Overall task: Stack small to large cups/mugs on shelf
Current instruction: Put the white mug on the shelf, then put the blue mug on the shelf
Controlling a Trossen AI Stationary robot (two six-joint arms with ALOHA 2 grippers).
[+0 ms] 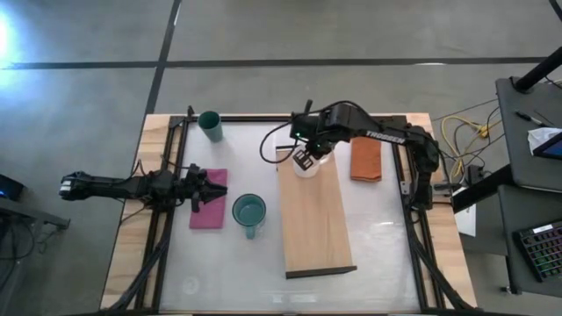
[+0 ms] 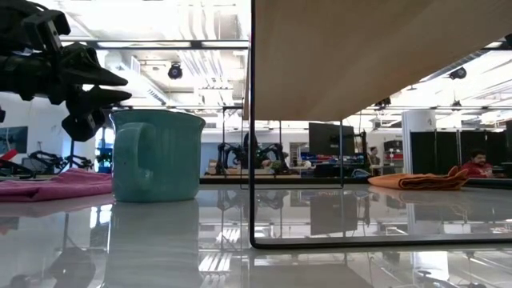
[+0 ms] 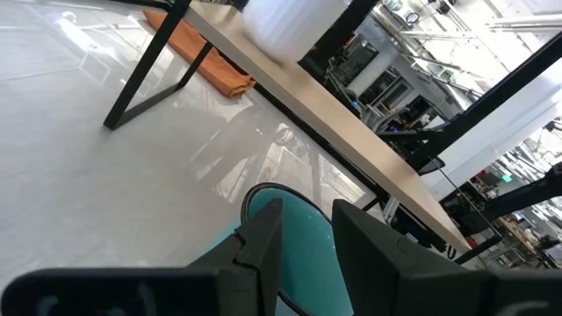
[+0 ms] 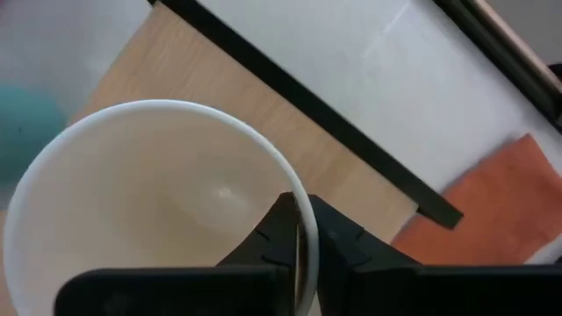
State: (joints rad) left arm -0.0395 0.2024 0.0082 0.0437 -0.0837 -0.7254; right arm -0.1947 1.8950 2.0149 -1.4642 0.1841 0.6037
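The small white mug (image 1: 307, 167) is at the far end of the light-wood shelf (image 1: 314, 224), with my right gripper (image 1: 305, 160) shut on it from above. The wide teal mug (image 1: 249, 212) stands upright on its base on the table left of the shelf, its handle toward the near edge. The dark green tumbler (image 1: 210, 125) stands upright at the far left. My left gripper (image 1: 219, 189) hovers over the magenta cloth (image 1: 208, 211), level, slightly open and empty, pointing at the teal mug (image 3: 290, 228). My right gripper pinches the white mug's rim wall (image 4: 285, 184), one finger inside the mug and one outside. The fingers come from above, pointing down. The mug stays upright, and in the left wrist view its base (image 3: 283, 51) appears to sit on the shelf's top.
An orange cloth (image 1: 366, 160) lies right of the shelf's far end. The shelf stands raised on dark frame legs (image 2: 252, 160), with open room beneath it. Dark rails run along the table's left and right edges (image 1: 167, 175).
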